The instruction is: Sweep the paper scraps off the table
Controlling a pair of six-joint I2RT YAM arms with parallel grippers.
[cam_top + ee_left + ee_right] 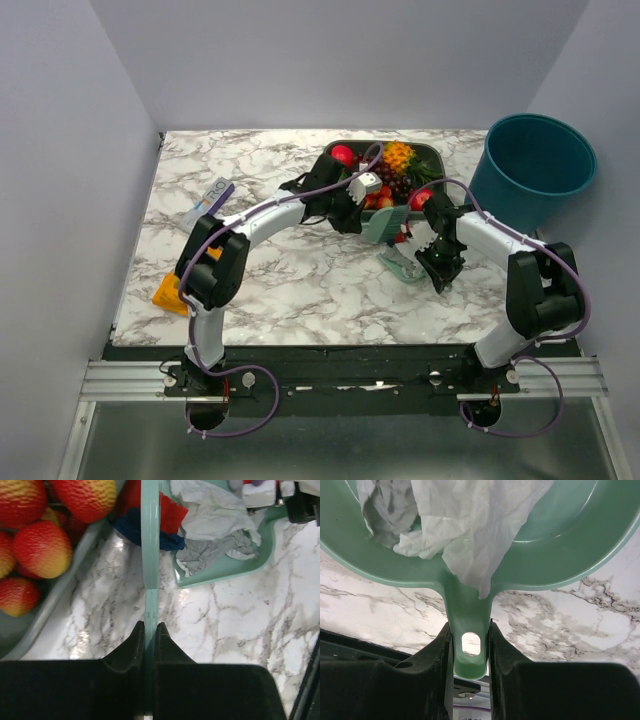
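Note:
My left gripper [149, 626] is shut on the thin mint-green handle of a brush [150, 570], seen edge-on. Its head [383, 226] stands at the mouth of the mint-green dustpan [230, 567]. White and grey paper scraps [212, 525] lie inside the pan. A red scrap [174, 514] and a dark blue scrap [142, 532] lie at the pan's edge beside the brush. My right gripper [468, 627] is shut on the dustpan handle [467, 610], with white paper [470, 525] in the pan above it. The marble table [300, 280] lies beneath.
A grey tray [435, 152] of fruit stands at the back, its wall close to the left of the brush [75, 560]. A teal bin [533, 168] stands at the right. An orange snack bag [170, 293] and a white packet [208, 205] lie at the left.

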